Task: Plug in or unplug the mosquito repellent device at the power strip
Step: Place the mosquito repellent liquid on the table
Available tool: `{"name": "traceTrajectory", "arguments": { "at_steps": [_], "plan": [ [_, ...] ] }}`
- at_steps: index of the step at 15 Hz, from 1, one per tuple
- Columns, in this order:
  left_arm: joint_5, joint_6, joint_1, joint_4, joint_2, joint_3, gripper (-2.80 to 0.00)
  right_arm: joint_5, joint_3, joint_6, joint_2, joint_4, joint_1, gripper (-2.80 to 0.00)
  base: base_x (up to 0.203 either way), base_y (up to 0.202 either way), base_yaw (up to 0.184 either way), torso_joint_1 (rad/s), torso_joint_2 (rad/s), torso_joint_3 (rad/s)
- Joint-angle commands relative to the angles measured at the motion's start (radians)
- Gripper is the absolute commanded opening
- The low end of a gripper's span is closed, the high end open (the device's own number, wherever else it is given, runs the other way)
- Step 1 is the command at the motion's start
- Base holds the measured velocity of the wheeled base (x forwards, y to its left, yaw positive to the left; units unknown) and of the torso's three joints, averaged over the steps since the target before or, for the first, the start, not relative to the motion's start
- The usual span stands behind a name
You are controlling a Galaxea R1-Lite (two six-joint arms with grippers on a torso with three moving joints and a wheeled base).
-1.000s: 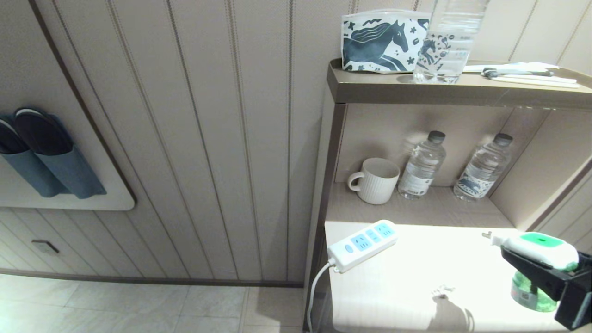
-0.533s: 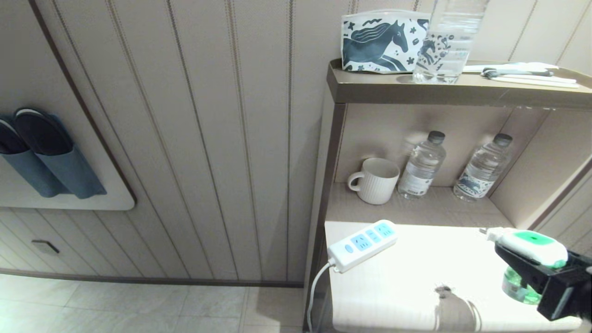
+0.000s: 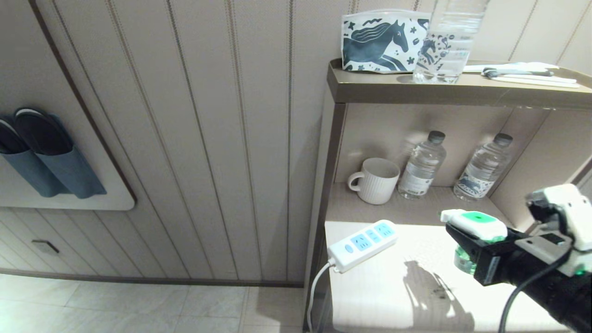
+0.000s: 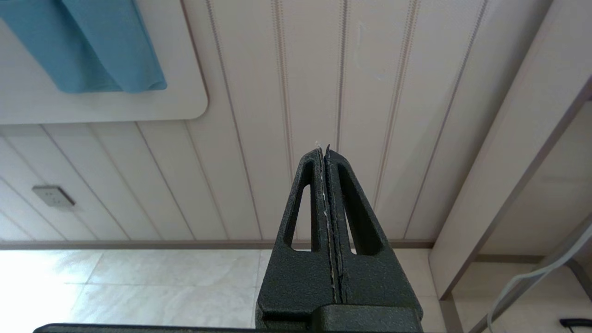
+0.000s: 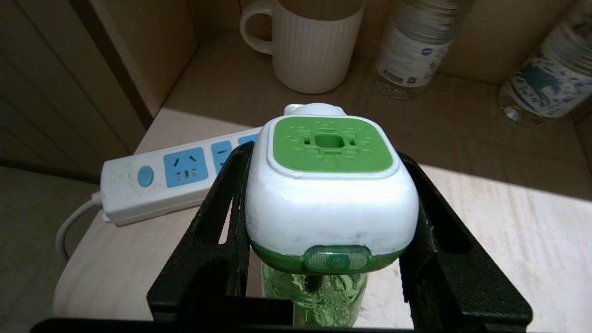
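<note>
Right tool (image 3: 467, 236) grips mosquito repellent device (image 3: 478, 225) (unplugged), right of power strip (image 3: 363, 244).

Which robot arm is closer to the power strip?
The right. Its end effector holds the mosquito repellent device above the tabletop, just right of the power strip. The left end effector hangs shut by the wall panelling, away from the strip.

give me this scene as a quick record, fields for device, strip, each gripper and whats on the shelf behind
device: mosquito repellent device, held above the tabletop, not plugged in
strip: power strip at the tabletop's left edge, sockets empty
right gripper: right gripper shut on the device's white head
left gripper: left gripper shut, empty, away from the table
shelf behind: mug, two water bottles
</note>
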Motion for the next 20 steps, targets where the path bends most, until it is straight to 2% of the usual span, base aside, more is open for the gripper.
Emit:
{"name": "traceTrajectory", "arguments": {
  "at_steps": [1,3,7,8,14,20],
  "plan": [
    [0.0,0.0,0.0,-0.001,0.001,0.0,-2.8,-0.074,-0.002,-0.005,0.249,-0.173,0.112,-2.8,0.0,0.0,0.0,0.0,0.0,0.0],
    [0.0,0.0,0.0,-0.001,0.001,0.0,-2.8,-0.155,-0.023,-0.009,0.384,-0.347,0.168,-2.8,0.0,0.0,0.0,0.0,0.0,0.0],
    [0.0,0.0,0.0,-0.001,0.001,0.0,-2.8,-0.285,-0.099,-0.03,0.611,-0.624,0.191,-2.8,0.0,0.0,0.0,0.0,0.0,0.0],
    [0.0,0.0,0.0,-0.001,0.001,0.0,-2.8,-0.304,-0.122,-0.035,0.638,-0.658,0.198,-2.8,0.0,0.0,0.0,0.0,0.0,0.0],
    [0.0,0.0,0.0,-0.001,0.001,0.0,-2.8,-0.364,-0.24,-0.035,0.763,-0.698,0.188,-2.8,0.0,0.0,0.0,0.0,0.0,0.0],
    [0.0,0.0,0.0,-0.001,0.001,0.0,-2.8,-0.365,-0.312,-0.044,0.827,-0.698,0.168,-2.8,0.0,0.0,0.0,0.0,0.0,0.0]
  ]
}}
